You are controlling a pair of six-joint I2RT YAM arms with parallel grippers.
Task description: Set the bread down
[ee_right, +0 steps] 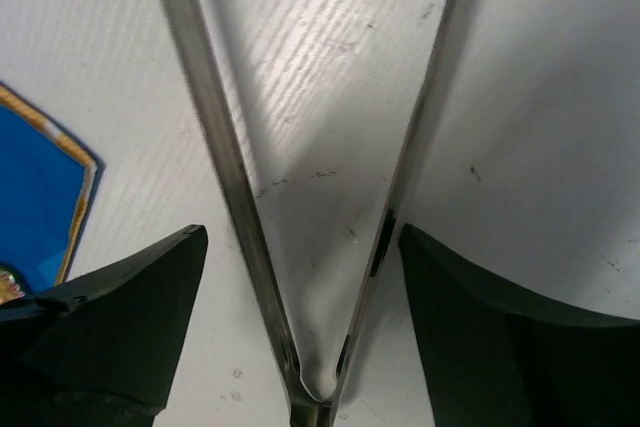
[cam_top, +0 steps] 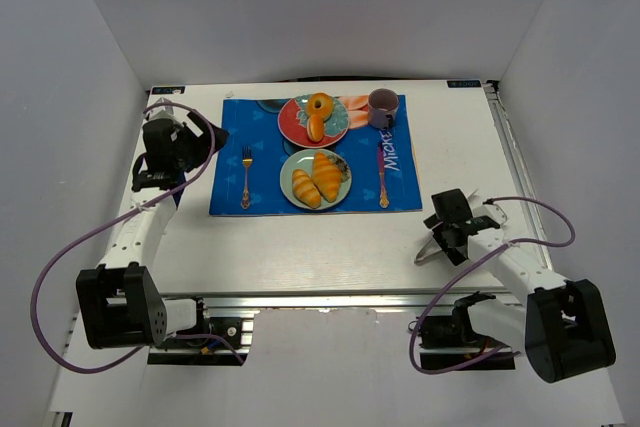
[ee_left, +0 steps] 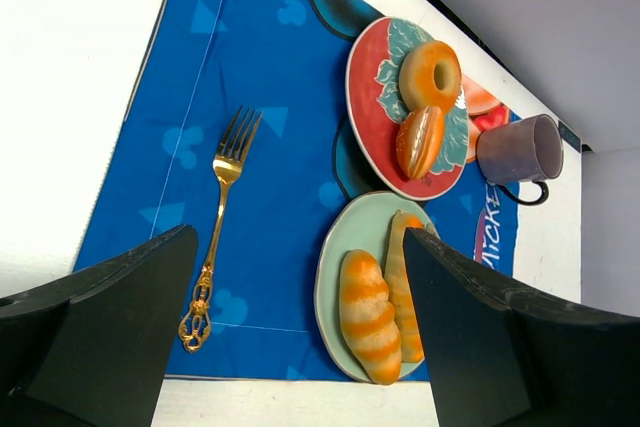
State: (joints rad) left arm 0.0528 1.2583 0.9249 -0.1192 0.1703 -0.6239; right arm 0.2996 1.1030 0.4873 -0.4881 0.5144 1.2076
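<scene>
Two golden-orange bread rolls point(cam_top: 306, 188) point(cam_top: 326, 175) lie side by side on the green plate point(cam_top: 292, 172); they also show in the left wrist view point(ee_left: 367, 312) point(ee_left: 398, 262). A third roll point(cam_top: 316, 128) point(ee_left: 420, 140) lies on the red plate point(cam_top: 292, 123) next to a ring doughnut point(cam_top: 320, 105) point(ee_left: 432, 74). My left gripper point(cam_top: 205, 137) point(ee_left: 300, 247) is open and empty, left of the plates above the placemat. My right gripper point(cam_top: 450, 225) point(ee_right: 300, 237) is open, its fingers on either side of metal tongs point(cam_top: 428, 250) point(ee_right: 222, 147) on the white table, not closed on them.
A blue placemat point(cam_top: 240, 127) holds the plates, a gold fork point(cam_top: 245, 177) point(ee_left: 215, 227) on its left, a knife point(cam_top: 383, 179) on its right and a purple mug point(cam_top: 382, 107) point(ee_left: 520, 150) at its far right corner. White walls surround the table.
</scene>
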